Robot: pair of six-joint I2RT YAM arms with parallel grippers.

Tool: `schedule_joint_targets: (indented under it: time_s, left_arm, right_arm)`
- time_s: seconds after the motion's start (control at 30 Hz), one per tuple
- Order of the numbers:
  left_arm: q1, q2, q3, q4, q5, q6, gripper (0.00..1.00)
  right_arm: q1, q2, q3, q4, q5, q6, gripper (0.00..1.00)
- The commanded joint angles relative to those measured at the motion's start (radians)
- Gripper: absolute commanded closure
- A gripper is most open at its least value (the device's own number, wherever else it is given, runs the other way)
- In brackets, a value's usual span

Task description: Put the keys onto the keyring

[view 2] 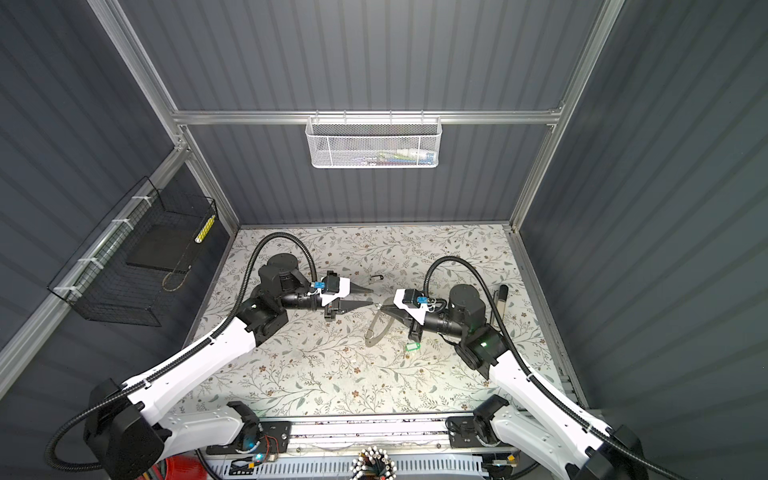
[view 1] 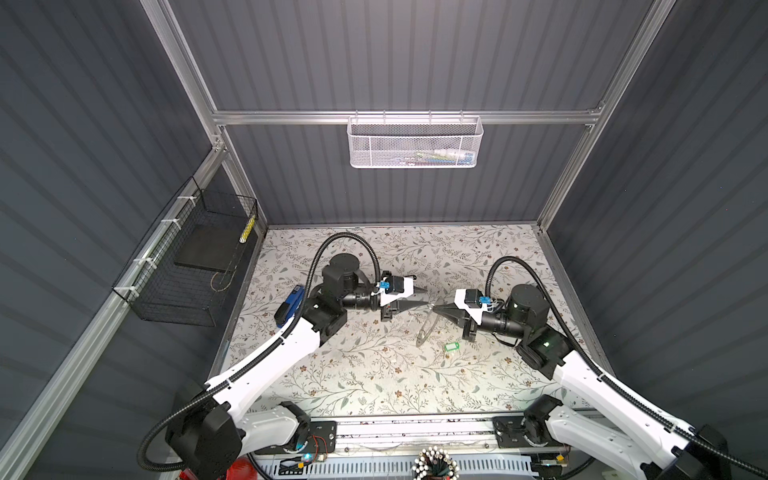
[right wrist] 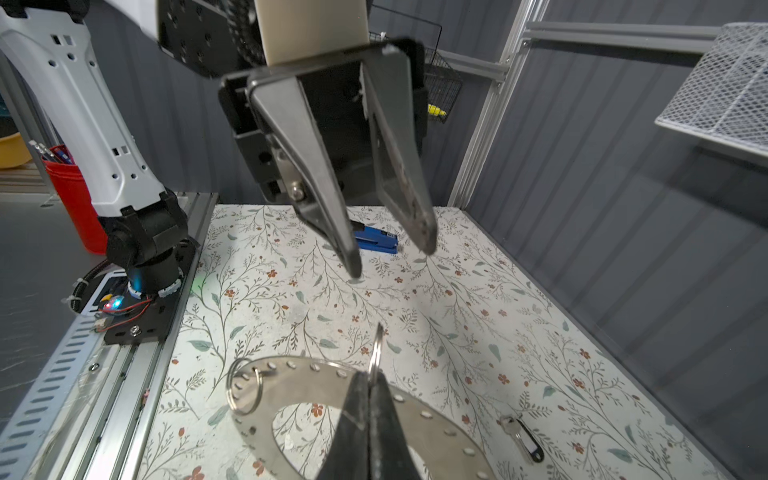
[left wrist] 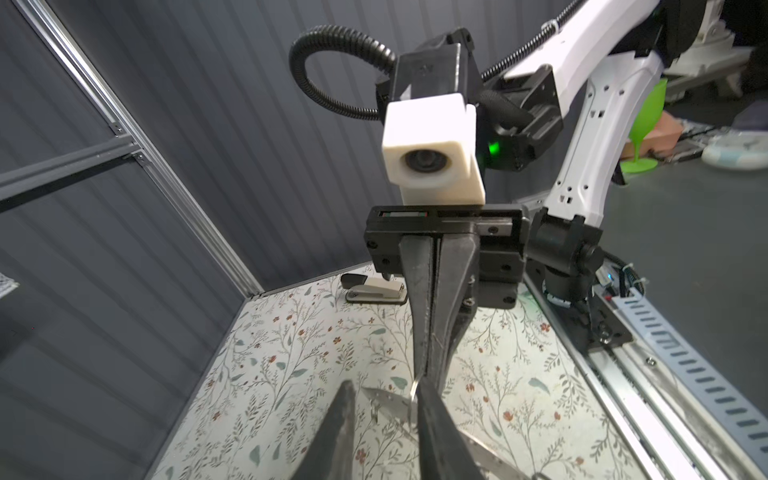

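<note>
The keyring [right wrist: 299,384], a flat grey metal ring with small holes along its rim, slants over the table's [right wrist: 457,291] middle. It lies under the right gripper [right wrist: 368,376], which pinches its split ring [right wrist: 376,347]. The left gripper [right wrist: 390,257], spread, faces it.

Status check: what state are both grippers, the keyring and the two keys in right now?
left gripper: open, empty
right gripper: shut on a split ring threaded through the keyring
keyring: tilted, hanging from that grip
green-tag key: loose on the table, off the ring
black-head key: loose on the table, off the ring
</note>
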Motion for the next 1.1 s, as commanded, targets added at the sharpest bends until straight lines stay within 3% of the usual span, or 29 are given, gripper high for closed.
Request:
schedule_joint_targets:
  time_s: [0.0,0.27,1.07]
  left_arm:
    - [-0.007,0.017,0.031,-0.302,-0.056,0.199,0.72]
    - [-0.062,0.062,0.125,-0.456,-0.176,0.33,0.72]
    - [-0.181,0.143,0.247,-0.573,-0.376,0.409,0.73]
  right_arm:
    - [-0.004,0.016,0.05,-0.153,0.002,-0.053,0.97]
    - [-0.003,0.049,0.093,-0.238,-0.01,-0.081,0.96]
    - [0.001,0.115,0.13,-0.279,-0.055,-0.075,0.95]
